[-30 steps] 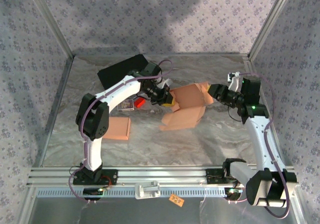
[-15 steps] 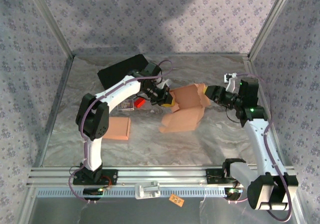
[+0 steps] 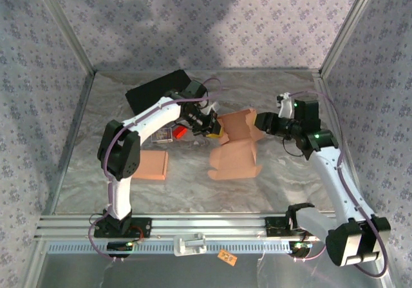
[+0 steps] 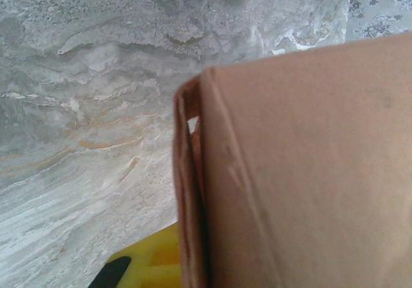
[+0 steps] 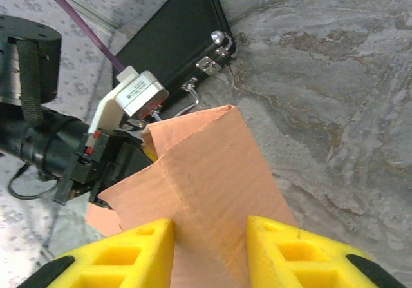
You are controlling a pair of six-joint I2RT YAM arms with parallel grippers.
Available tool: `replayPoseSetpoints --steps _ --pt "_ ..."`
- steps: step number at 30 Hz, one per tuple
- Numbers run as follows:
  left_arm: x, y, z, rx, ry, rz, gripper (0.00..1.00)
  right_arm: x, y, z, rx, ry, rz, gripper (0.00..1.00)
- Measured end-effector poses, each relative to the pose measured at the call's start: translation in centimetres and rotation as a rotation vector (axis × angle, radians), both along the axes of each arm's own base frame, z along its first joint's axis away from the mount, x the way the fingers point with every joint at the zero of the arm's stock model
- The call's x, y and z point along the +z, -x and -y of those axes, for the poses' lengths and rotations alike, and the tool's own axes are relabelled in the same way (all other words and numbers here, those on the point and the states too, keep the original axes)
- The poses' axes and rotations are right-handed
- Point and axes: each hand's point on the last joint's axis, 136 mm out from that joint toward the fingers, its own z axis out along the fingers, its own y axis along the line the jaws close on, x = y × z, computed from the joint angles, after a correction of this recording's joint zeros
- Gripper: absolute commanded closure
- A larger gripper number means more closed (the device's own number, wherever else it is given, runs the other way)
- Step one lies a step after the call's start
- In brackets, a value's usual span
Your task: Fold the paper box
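Paper box (image 3: 236,147) sits mid-counter between the two sets of jaws, half raised: its upper panels stand up between them, while a lower flap lies flat on the marbled counter (image 3: 290,191) on the near side of both. The left jaws are clenched on the box's left edge. In the left wrist view the cardboard wall rises right in front of them, its doubled edge just beside one yellow finger pad (image 4: 151,262). The right jaws meet the box from the opposite side. In the right wrist view their yellow fingers (image 5: 283,249) stand apart with a creased panel running up between them; the angle is poor, so I cannot tell whether they pinch the panel or only straddle it. A black case (image 3: 158,88) lies beyond the left jaws, toward the far wall. A small red item (image 3: 180,131) and a little printed pack (image 3: 163,135) rest just outboard of the left jaws, under the left arm (image 3: 151,117). A flat peach cardboard piece (image 3: 153,164) lies well apart from both, on the near left
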Motion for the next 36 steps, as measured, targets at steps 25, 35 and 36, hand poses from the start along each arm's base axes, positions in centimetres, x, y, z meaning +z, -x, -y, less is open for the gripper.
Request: replayPoseSetpoints --steps 25,35,36 --pt "0.0 -0.3 -0.3 0.007 -0.008 0.004 1.00 -1.9 -1.7 2.7 0.009 0.005 -0.039 0.63" --pt "0.5 -0.7 -0.4 0.010 -0.001 -0.003 1.00 -2.5 -1.4 1.0 0.099 0.003 -0.046 0.63" --pt "0.5 -0.6 -0.5 0.008 -0.003 -0.004 1.00 -2.6 -1.4 0.8 0.102 0.014 -0.041 0.64"
